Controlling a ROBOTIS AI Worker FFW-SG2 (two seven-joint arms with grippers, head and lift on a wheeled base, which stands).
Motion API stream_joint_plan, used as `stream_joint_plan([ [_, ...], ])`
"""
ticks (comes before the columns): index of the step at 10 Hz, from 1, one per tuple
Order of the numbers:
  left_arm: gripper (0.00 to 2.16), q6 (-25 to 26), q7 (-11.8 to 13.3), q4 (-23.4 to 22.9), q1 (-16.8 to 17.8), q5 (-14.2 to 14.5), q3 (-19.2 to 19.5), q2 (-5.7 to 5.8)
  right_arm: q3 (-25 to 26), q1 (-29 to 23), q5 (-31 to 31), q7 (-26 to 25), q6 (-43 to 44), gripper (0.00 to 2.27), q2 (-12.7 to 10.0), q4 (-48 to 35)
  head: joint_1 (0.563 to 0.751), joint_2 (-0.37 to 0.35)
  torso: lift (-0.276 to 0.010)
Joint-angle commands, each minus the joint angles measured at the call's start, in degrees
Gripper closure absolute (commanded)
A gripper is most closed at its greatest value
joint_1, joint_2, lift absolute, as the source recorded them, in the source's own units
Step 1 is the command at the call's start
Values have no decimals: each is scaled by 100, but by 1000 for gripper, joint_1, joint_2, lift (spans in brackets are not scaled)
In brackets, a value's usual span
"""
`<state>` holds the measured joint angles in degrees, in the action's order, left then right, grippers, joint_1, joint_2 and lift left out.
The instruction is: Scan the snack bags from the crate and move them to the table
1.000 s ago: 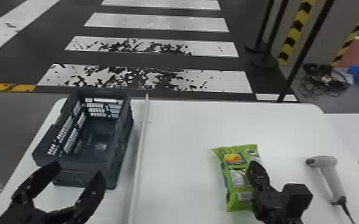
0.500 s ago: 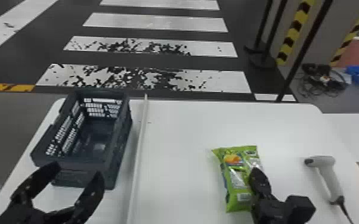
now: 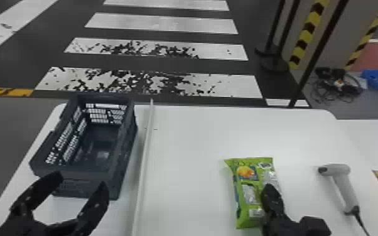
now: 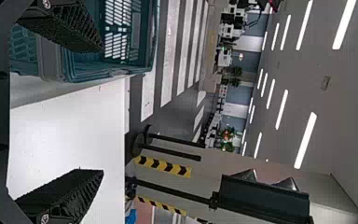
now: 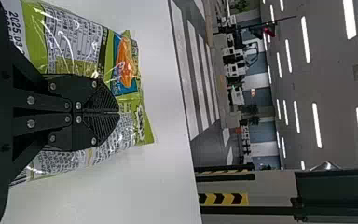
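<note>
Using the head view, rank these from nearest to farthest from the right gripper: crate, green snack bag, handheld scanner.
Measured from the right gripper:
1. Green snack bag: right at the gripper, mostly to its left.
2. Handheld scanner: a little way off to its right.
3. Crate: far over on the left side of the table.
</note>
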<state>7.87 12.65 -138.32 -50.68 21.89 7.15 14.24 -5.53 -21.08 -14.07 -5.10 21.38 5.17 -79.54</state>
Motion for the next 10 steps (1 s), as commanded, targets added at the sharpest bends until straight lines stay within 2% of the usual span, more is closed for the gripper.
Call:
stream_joint_plan([
  [1, 73, 0, 9, 33, 6, -9, -38, 0, 43, -63, -123, 1, 309, 2246, -7, 158, 695, -52, -95],
  [4, 73, 0, 9, 68, 76, -9, -100, 0, 149, -247, -167, 1, 871, 2243, -51, 281, 695, -93, -95],
  [5, 73, 0, 9, 77, 111, -18, -126, 0, 210, -327, -167, 1, 889, 2246, -42, 88, 695, -103, -95],
  [6, 73, 0, 9, 95, 129, -18, -144, 0, 298, -555, -237, 9, 678, 2233, -33, -440, 695, -114, -95],
  [7, 73, 0, 9, 121, 182, -18, -153, 9, 325, -810, -254, 27, 449, 1730, -16, -1055, 695, -120, -95],
  [8, 73, 0, 9, 121, 208, -18, -170, 35, 369, -1047, -105, 71, 203, 377, 20, -1582, 695, -127, -95],
  [9, 73, 0, 9, 121, 261, -18, -197, 53, 518, -1109, 62, 71, -465, 16, 72, -1960, 695, -123, -95],
  [10, 73, 0, 9, 121, 287, -18, -205, 62, 764, -1109, 36, 88, -1185, 6, 125, -2189, 695, -124, -95],
])
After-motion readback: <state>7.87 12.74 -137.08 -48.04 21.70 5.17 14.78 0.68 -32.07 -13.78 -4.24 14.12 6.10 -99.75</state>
